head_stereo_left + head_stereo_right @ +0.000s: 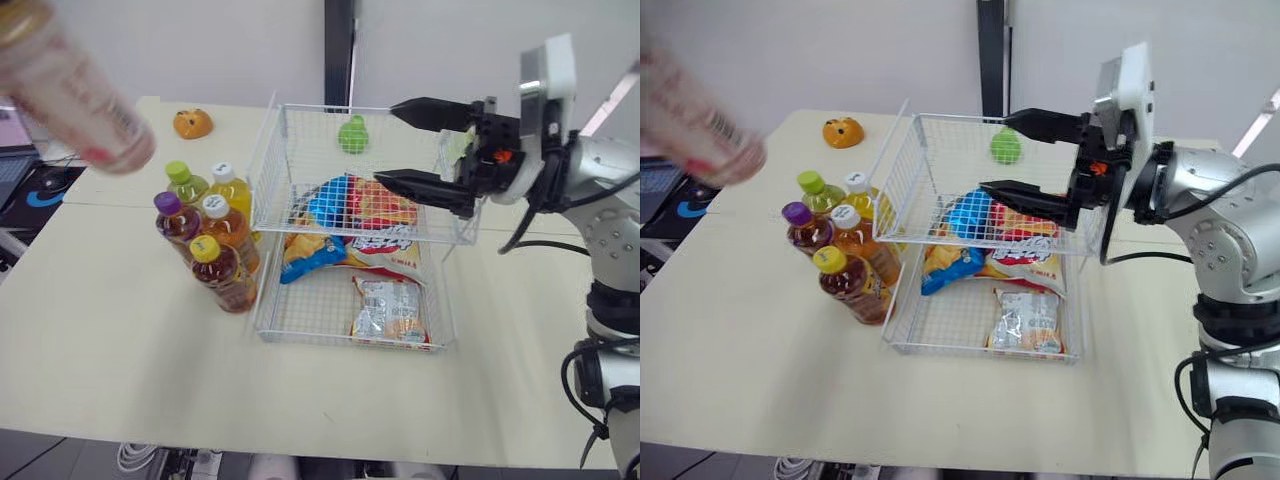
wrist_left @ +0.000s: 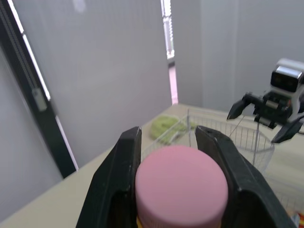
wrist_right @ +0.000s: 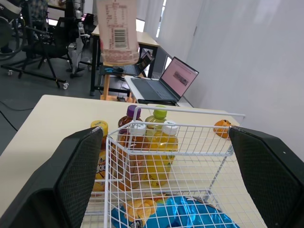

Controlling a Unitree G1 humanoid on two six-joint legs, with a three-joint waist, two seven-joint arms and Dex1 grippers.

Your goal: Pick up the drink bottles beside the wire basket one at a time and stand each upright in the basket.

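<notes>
My left gripper point(image 2: 168, 135) is shut on the pink cap of a pale, pink-labelled bottle point(image 2: 180, 187). The bottle point(image 1: 70, 90) hangs high, above the table's far left and left of the basket. Several more bottles point(image 1: 210, 240) with green, white, purple and yellow caps stand upright against the left side of the wire basket point(image 1: 262, 330). My right gripper point(image 1: 388, 142) is open above the basket's right rear part, with nothing between its fingers point(image 3: 78, 180).
Snack packets point(image 1: 385, 235) lie in the basket. A green round thing point(image 1: 352, 135) shows through the mesh at the back. An orange toy point(image 1: 192, 123) sits on the far left of the table point(image 1: 120, 350). A laptop point(image 3: 166, 80) stands on a desk beyond the table.
</notes>
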